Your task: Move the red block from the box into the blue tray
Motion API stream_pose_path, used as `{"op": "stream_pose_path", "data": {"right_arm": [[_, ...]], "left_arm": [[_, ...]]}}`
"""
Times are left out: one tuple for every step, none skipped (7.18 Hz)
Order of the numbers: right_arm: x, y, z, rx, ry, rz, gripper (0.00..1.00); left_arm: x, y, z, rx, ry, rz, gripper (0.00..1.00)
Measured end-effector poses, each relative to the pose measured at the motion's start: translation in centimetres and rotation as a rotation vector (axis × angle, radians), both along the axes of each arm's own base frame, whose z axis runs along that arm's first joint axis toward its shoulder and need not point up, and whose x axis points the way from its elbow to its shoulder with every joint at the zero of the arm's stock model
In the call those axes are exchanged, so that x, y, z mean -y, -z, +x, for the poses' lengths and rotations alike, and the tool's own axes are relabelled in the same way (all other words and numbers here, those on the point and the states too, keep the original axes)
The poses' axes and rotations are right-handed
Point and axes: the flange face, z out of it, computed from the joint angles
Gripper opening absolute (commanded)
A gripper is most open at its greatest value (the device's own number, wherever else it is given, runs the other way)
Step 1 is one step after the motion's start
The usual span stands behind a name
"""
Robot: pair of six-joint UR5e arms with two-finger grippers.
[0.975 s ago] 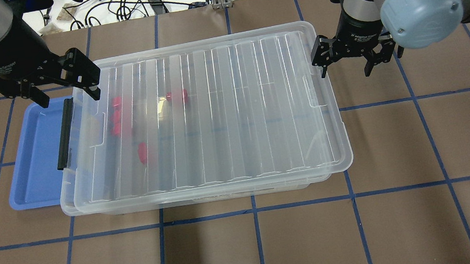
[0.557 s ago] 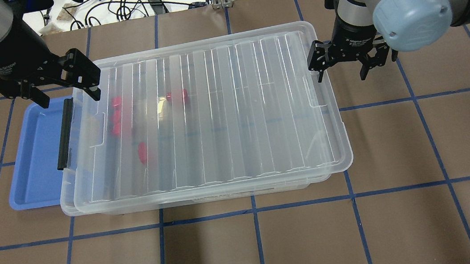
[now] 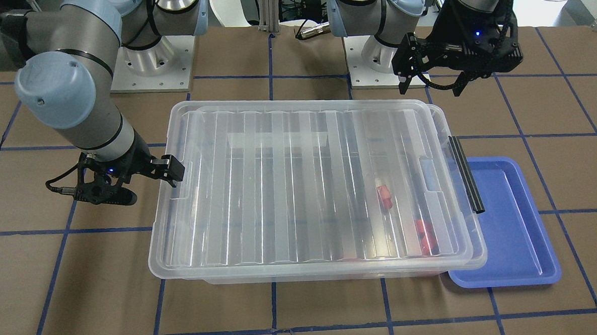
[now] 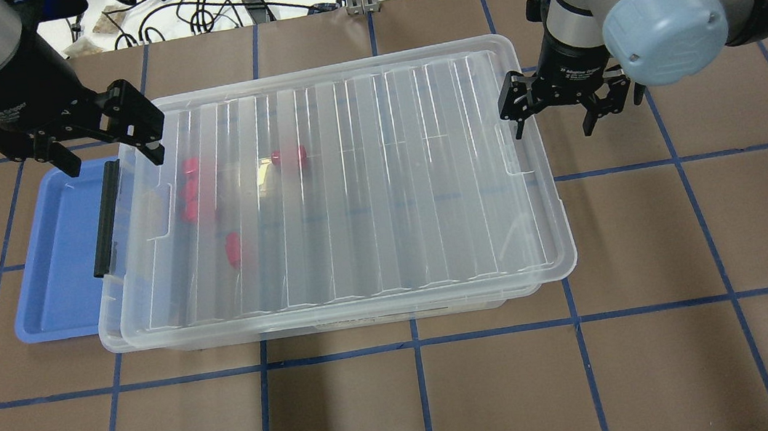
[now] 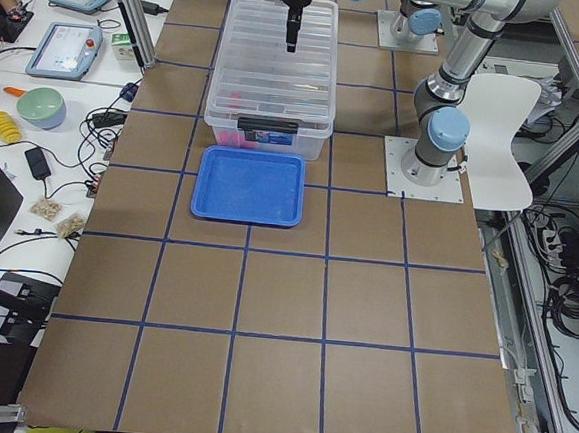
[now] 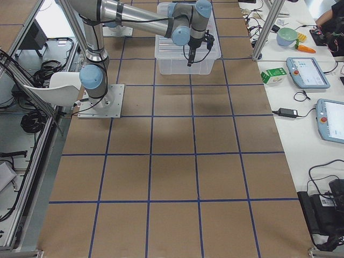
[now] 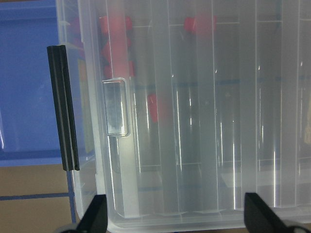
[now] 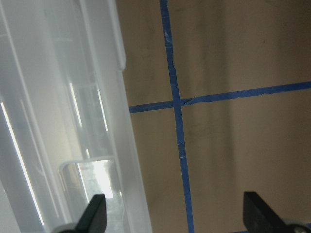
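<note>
Widest of all, the brown paper-covered table with its blue tape grid (image 4: pixel 665 357) runs under both claws. Between them sits the large clear plastic storage box (image 4: pixel 568 251), and its ribbed clear lid (image 4: pixel 409 183) is on, so nothing is out yet.

Over to the left claw (image 4: pixel 112 159): released, fingers spread wide, hovering above the corner of the box's short end, gripping nothing. Right below it and out to its side lies the shallow blue plastic tray (image 4: pixel 57 270), tucked just beside that end. The black strip (image 4: pixel 106 217) on the box edge runs from under this claw along the tray.

The right claw (image 4: pixel 553 129) is also released and empty. It is at the opposite short end, one finger over the box rim and the other over bare table.

And the prize: the small bright red plastic block (image 4: pixel 289 157) lies on the box floor under the lid, between the claws and nearer the left one. A cluster of similar red blocks (image 4: pixel 189 189) sits closer still to the left claw.
</note>
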Motion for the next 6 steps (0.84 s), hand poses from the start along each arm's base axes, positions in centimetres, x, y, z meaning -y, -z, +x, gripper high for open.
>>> {"op": "stream_pose_path", "data": {"right_arm": [[0.1,0.2,0.0,0.005,0.001,0.002,1.0],[0.2,0.5,0.0,0.007,0.0,0.006,1.0],[0.3,0.8,0.0,0.007,-0.001,0.012,1.0],[0.5,1.2,0.0,0.006,-0.002,0.018,1.0],[0.7,1.4,0.0,0.004,-0.003,0.019,1.0],[0.8,1.3,-0.2,0.001,-0.009,0.016,1.0]], "left_arm": [[0.0,0.0,0.0,0.0,0.0,0.0,1.0],[0.0,0.0,0.0,0.0,0.0,0.001,1.0],[0.0,0.0,0.0,0.0,0.001,0.001,1.0],[0.0,0.1,0.0,0.0,0.001,0.002,1.0],[0.0,0.1,0.0,0.001,0.002,0.003,1.0],[0.0,0.1,0.0,0.001,0.001,0.002,1.0]]}}
